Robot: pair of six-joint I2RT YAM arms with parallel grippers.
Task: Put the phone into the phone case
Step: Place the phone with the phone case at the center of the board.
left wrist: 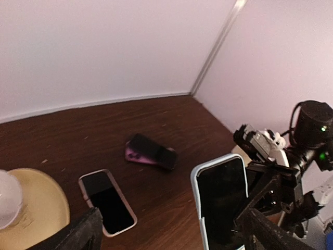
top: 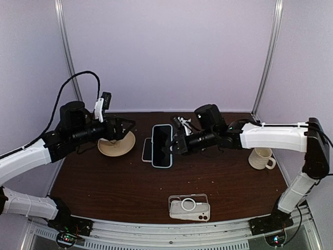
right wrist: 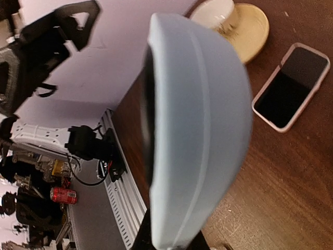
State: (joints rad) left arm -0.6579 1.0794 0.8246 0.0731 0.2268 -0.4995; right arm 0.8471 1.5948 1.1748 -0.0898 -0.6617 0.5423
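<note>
The phone, dark screen up, sits inside a light blue phone case and is held above the table's middle. My right gripper is shut on its right side. In the right wrist view the case's rounded blue back fills the frame, with my right gripper clamped at its lower end. In the left wrist view the cased phone stands upright at the right, and the case rim looks stepped along its lower left edge. My left gripper is open and apart from it, to the left; it holds nothing.
A second phone in a pale pink case lies flat just left of the held one. A tan saucer is at the left, a purple case at the back, a mug at the right, and a clear-cased phone near the front edge.
</note>
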